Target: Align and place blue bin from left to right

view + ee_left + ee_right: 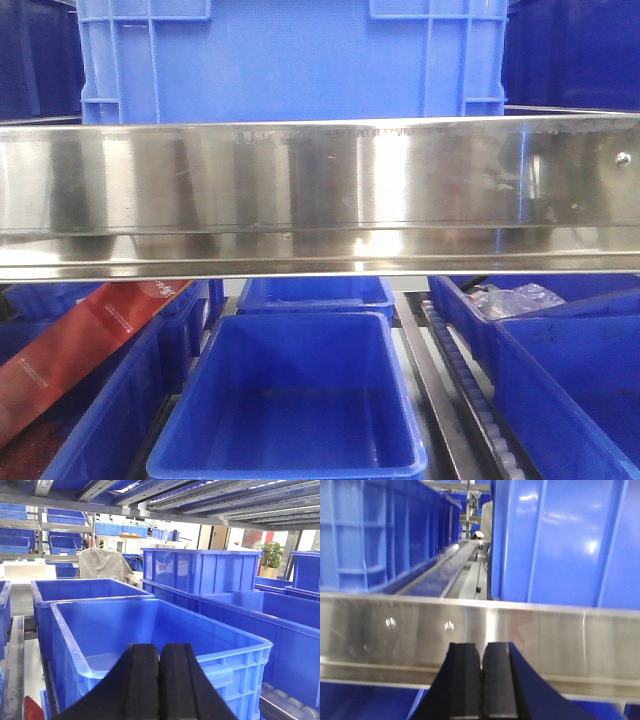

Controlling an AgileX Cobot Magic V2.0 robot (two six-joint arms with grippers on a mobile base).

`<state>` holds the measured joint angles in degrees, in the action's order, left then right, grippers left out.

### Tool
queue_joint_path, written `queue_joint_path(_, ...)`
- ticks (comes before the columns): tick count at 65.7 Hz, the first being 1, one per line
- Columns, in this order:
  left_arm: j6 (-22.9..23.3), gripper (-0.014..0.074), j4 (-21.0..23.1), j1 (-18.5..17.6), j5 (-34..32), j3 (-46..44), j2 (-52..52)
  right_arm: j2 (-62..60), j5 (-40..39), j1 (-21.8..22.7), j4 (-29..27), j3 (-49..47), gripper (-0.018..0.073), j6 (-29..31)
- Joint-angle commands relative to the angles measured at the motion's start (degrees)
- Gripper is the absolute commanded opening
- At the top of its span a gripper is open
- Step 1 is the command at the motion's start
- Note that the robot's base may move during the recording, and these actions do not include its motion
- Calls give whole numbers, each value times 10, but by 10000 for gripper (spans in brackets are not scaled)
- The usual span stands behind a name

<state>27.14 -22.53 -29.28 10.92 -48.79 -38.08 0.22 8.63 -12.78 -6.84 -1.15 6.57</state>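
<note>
Front view, blue bin (pixel 290 60) top cropped

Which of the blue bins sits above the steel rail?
The big ribbed crate at top center; the smooth tubs all sit below the rail.

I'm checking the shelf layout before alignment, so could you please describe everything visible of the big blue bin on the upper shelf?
The blue bin is a large, bright-blue, rigid plastic crate with a smooth flat front panel and raised grid-like ribs at both corners and along the upper edge. It stands upright on the upper level, behind the shiny metal rail that hides its base. Its top is cut off by the picture. Darker blue bins flank it. No hand touches it.
</note>
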Motion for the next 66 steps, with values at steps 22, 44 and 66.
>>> queue_joint_path(22,-2,-111,-2,-4,-12,-1,3,-2,-43,3,45,11,-78,-50)
queue_joint_path(44,-2,-111,-2,-4,-12,-1,3,-2,-43,3,53,11,-78,-57)
queue_joint_path(66,-2,-111,-2,-4,-12,-1,3,-2,-43,3,53,11,-78,-57)
